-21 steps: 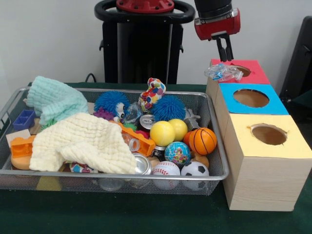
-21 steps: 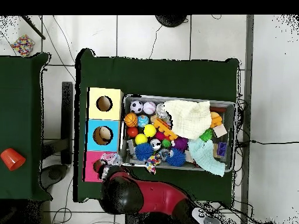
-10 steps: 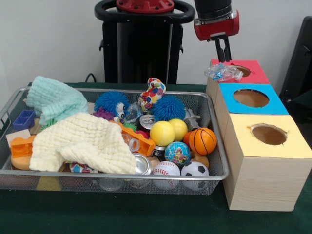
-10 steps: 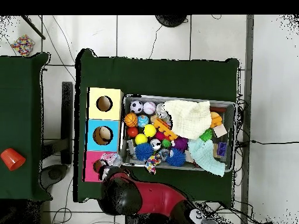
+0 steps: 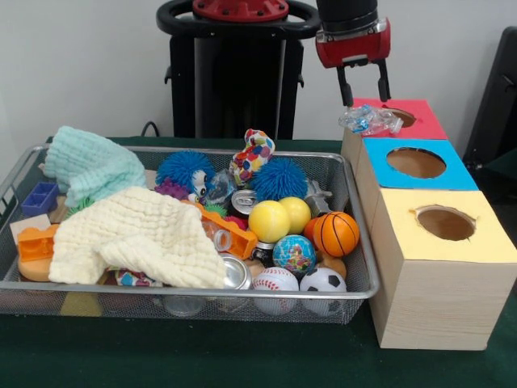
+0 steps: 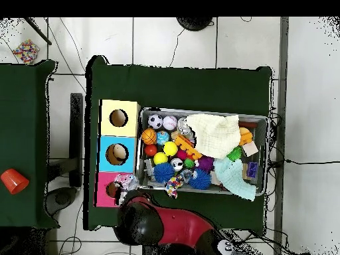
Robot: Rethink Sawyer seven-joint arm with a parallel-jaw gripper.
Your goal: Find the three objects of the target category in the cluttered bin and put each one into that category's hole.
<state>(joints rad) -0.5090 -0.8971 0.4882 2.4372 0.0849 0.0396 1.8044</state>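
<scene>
My gripper (image 5: 361, 87) hangs open above the red box (image 5: 426, 125), a little over a crumpled clear plastic bottle (image 5: 370, 120). The bottle lies on the box top beside its round hole (image 5: 401, 117), not inside it. Nothing is between the fingers. In the overhead view the bottle (image 6: 124, 180) shows on the red box (image 6: 105, 189), and the arm (image 6: 143, 222) hides the gripper. The wire bin (image 5: 186, 303) holds balls, two spiky blue balls, cloths, cans and plastic blocks. A silver can (image 5: 236, 273) lies at the bin's front under the cream cloth (image 5: 137, 236).
A blue box (image 5: 380, 170) and a yellow box (image 5: 485, 242), each with a round hole, stand in a row with the red one, right of the bin. A mint cloth (image 5: 93, 166) lies at the bin's back left. A red cup (image 6: 13, 180) stands on a side table.
The gripper's fingers were together and have spread open. It has hardly moved. The bottle has stayed on the red box.
</scene>
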